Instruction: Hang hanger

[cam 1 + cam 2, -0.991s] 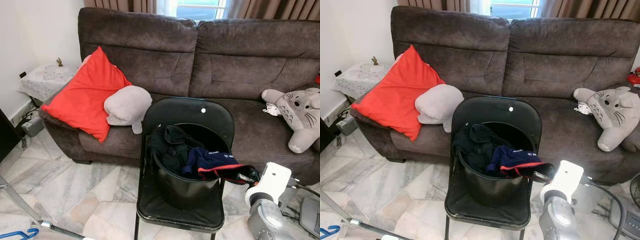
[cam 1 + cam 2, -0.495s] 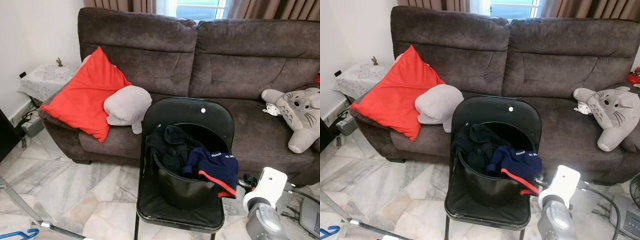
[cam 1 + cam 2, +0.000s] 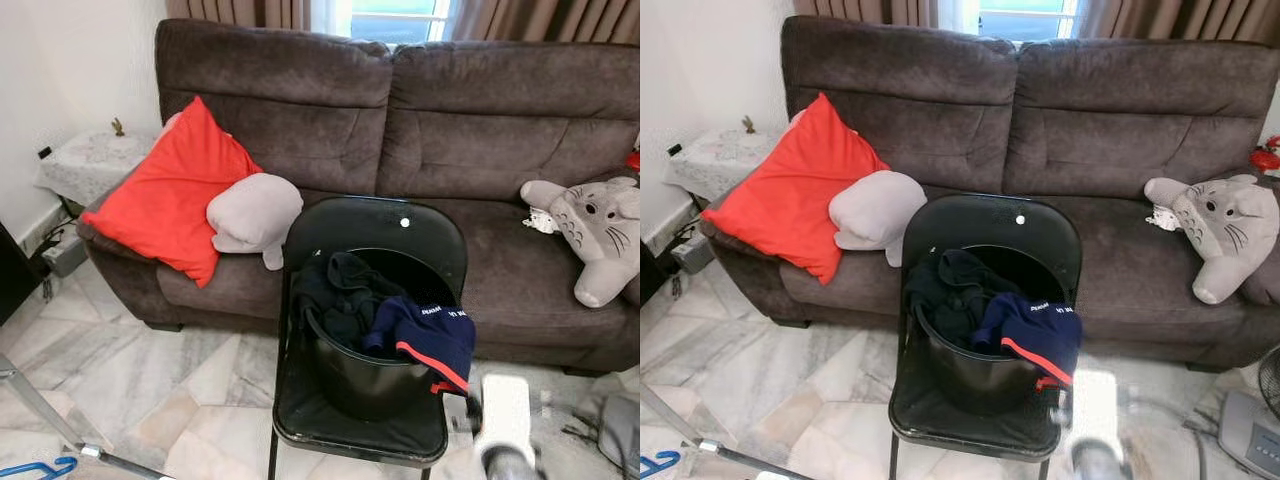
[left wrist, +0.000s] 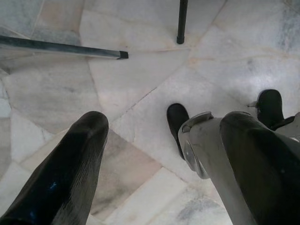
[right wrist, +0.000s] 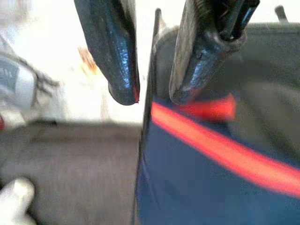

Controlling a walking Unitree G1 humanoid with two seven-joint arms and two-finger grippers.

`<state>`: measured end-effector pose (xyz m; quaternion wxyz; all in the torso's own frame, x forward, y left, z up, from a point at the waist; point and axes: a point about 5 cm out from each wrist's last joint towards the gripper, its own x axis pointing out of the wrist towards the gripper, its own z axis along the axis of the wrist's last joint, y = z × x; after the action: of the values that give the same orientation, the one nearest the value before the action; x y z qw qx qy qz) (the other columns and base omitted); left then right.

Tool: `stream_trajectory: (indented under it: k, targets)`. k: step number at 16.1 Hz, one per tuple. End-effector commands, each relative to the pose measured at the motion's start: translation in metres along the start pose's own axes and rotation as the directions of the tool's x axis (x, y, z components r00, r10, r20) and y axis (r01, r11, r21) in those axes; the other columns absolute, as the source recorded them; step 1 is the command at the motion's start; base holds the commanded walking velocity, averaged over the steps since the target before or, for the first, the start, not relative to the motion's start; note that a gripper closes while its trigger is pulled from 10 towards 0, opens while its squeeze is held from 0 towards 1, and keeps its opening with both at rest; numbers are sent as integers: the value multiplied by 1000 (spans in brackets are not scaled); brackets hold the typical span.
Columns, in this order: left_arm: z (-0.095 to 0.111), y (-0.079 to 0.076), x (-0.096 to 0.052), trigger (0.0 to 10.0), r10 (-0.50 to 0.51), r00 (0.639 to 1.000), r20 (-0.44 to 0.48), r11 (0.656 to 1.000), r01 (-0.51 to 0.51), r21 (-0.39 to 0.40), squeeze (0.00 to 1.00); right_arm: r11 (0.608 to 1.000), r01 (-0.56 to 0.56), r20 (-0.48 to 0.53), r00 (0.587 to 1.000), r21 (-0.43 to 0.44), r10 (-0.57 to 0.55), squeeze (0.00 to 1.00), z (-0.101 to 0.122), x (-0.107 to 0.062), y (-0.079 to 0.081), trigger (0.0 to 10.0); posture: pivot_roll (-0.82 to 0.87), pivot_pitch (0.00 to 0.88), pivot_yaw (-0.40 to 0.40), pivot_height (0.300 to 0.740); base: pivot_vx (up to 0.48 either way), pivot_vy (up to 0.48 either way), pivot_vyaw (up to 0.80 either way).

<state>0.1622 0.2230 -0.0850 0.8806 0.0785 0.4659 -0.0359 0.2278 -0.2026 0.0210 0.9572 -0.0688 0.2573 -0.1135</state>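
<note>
A blue hanger [image 3: 38, 468] hangs above the marble floor at the bottom left, beside a grey metal rack leg [image 3: 45, 420]. My right arm [image 3: 503, 420] shows as a low blur to the right of the black folding chair [image 3: 375, 225]. In the right wrist view my right gripper [image 5: 153, 96] is open with nothing between its fingers, just above a navy garment with red trim [image 5: 197, 178]. That garment [image 3: 435, 335] hangs over the rim of the black bucket [image 3: 365, 380] on the chair. My left gripper [image 4: 159, 154] hangs open over the floor.
A brown sofa [image 3: 450, 130] stands behind the chair with a red cushion [image 3: 170, 195], a grey plush [image 3: 255, 210] and a grey toy [image 3: 600, 230]. A small side table [image 3: 90, 155] is at the left. A chair leg [image 4: 182, 21] and the rack leg [image 4: 61, 47] cross the floor.
One second ago my right gripper held the navy garment stretched to the right; it let go, and the garment now hangs down the bucket's side. The right arm has dropped lower and is blurred.
</note>
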Motion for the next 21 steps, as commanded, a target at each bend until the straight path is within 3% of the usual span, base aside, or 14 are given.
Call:
stream_trajectory:
  k: [1,2,5,7,9,10,12,16,17,19,21]
  targets:
    - [-5,-5,0,10000,-8,1000,-25,1000,8,3,0,999,28,-22,999,-39,-29,176,-9,8,-7,10000,-71,38,-3,740,0,0,0]
    - [-4,-7,1,10000,-9,1000,-24,1000,9,3,0,998,33,-29,999,-57,-35,0,-12,11,-10,10000,-71,38,0,740,0,0,0]
    - [-2,-12,2,10000,-12,1000,-21,1000,12,6,0,994,54,-13,998,-97,-56,0,-16,28,-14,10000,-64,38,5,740,0,0,0]
    - [-2,-11,2,10000,-9,1000,-20,1000,9,6,0,995,72,53,996,-76,-68,0,-5,32,-14,10000,-56,39,9,740,0,0,0]
    - [-1,-10,2,10000,-7,1000,-20,1000,7,7,0,998,59,195,979,-14,-55,0,21,32,-10,10000,-59,41,12,740,0,0,0]
    - [-1,-9,2,10000,-6,1000,-22,1000,6,9,0,999,23,256,967,-24,-16,0,31,30,-4,10000,-59,41,12,740,0,0,0]
    - [-4,-2,0,10000,2,1000,-26,1000,-2,7,0,989,-55,363,926,-139,102,0,43,22,15,10000,-58,41,13,740,0,0,0]
    - [-6,1,-1,10000,4,999,-31,1000,-4,5,0,973,-100,314,935,-208,163,0,24,15,25,10000,-61,43,10,740,0,0,0]
    - [-5,0,-1,10000,2,1000,-31,1000,-2,5,0,953,-75,278,947,-293,160,0,17,17,23,10000,-64,43,10,740,0,0,0]
    - [-4,-3,0,10000,0,1000,-30,1000,0,4,0,933,-24,223,969,-358,111,0,9,21,16,10000,-62,43,8,740,0,0,0]
    - [-3,-6,1,10000,-3,1000,-29,1000,3,2,0,937,12,188,980,-350,58,0,5,25,7,10000,-59,44,8,740,0,0,0]
